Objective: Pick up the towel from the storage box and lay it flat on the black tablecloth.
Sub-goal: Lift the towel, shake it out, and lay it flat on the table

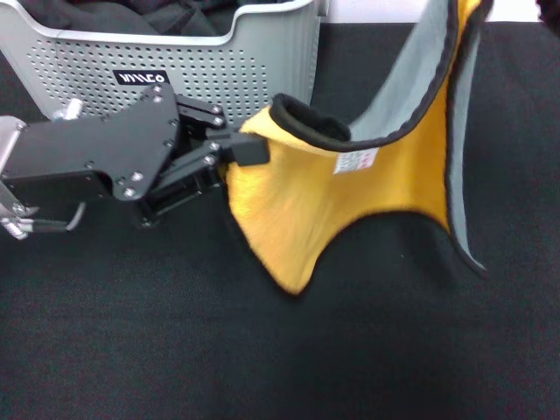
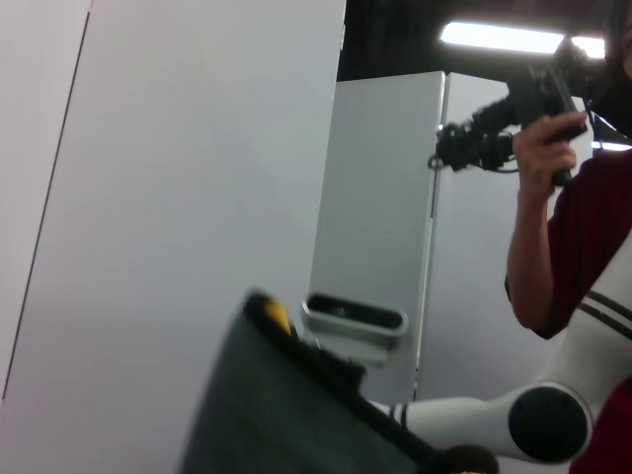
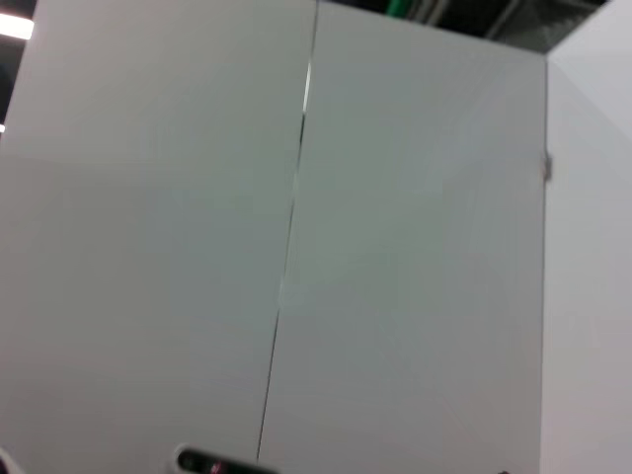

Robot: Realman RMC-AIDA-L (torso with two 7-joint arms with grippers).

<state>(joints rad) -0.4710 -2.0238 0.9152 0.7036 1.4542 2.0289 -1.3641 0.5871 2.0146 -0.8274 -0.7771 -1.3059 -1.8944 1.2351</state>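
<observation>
The towel (image 1: pixel 350 197) hangs above the black tablecloth (image 1: pixel 262 359), yellow-orange face toward me, grey face behind, with a black piped edge and a white label. My left gripper (image 1: pixel 248 149) is shut on the towel's left corner, in front of the storage box (image 1: pixel 262 66). The towel's other top corner runs up out of the head view at the top right. My right gripper is out of view. The left wrist view shows the towel's grey face (image 2: pixel 286 415) with its black edge. The towel's lowest fold hangs close to the cloth; I cannot tell if it touches.
Dark fabric (image 1: pixel 131 17) lies inside the light grey perforated box at the back left. The left wrist view shows a person (image 2: pixel 583 227) holding a camera rig, and white wall panels. The right wrist view shows mostly white panels.
</observation>
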